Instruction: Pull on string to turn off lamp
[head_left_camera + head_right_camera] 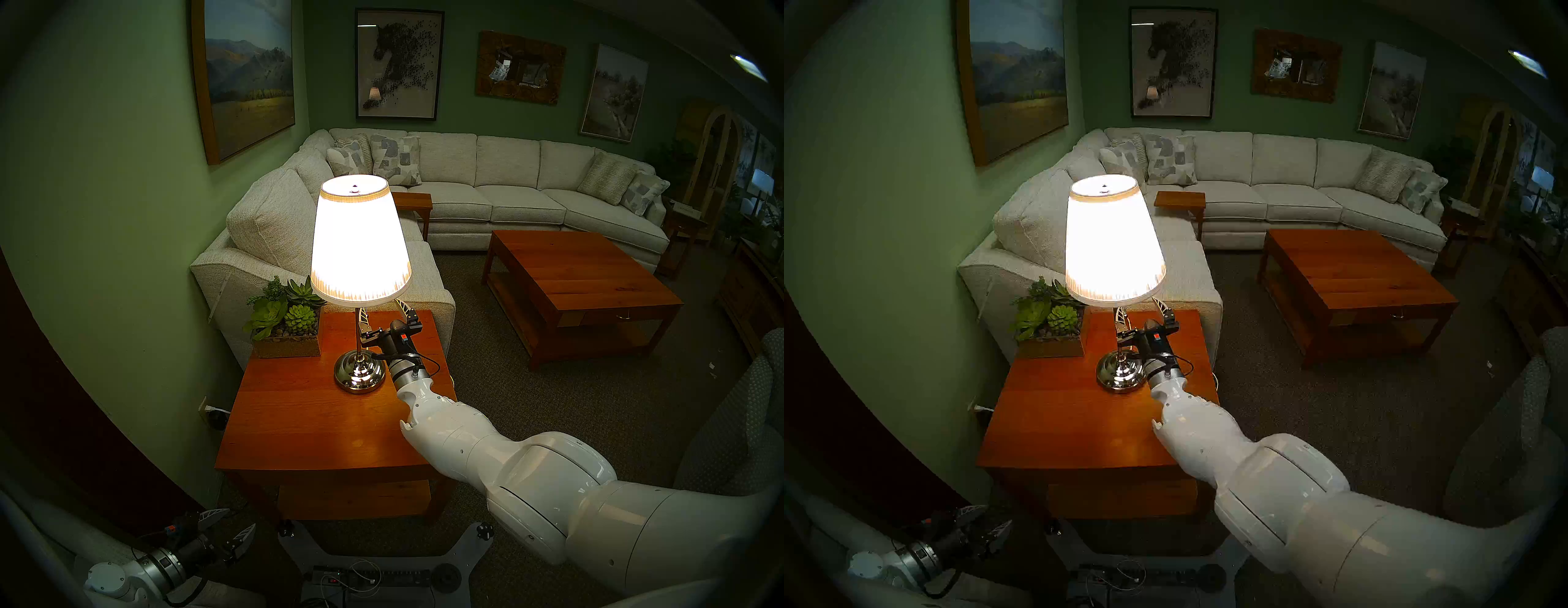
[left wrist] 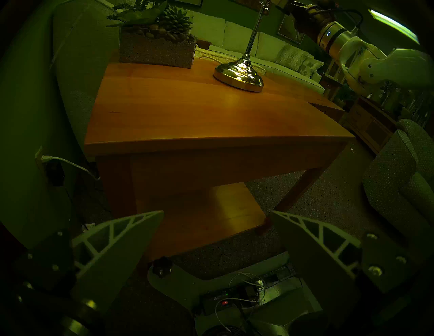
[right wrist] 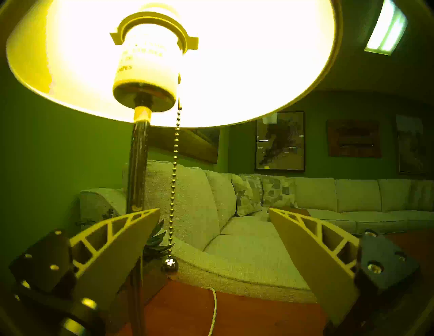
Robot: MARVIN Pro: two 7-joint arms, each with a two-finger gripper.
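The lamp (image 1: 360, 242) is lit and stands on a wooden side table (image 1: 297, 424), with a white shade, a slim pole (image 3: 137, 169) and a chrome base (image 1: 359, 373). My right gripper (image 1: 384, 308) is open just under the shade's rim, right of the pole. In the right wrist view the string (image 3: 173, 183), a thin bead chain ending in a small bead (image 3: 169, 265), hangs free between the open fingers of my right gripper (image 3: 213, 211), close to the left finger. My left gripper (image 1: 239, 519) is open and empty, low in front of the table.
A succulent planter (image 1: 286, 327) sits at the table's back left. A pale power cord (image 3: 212, 309) runs across the tabletop behind the lamp. A sofa (image 1: 488, 187) is behind, a coffee table (image 1: 581, 276) at the right, and an armchair (image 1: 742, 424) near right.
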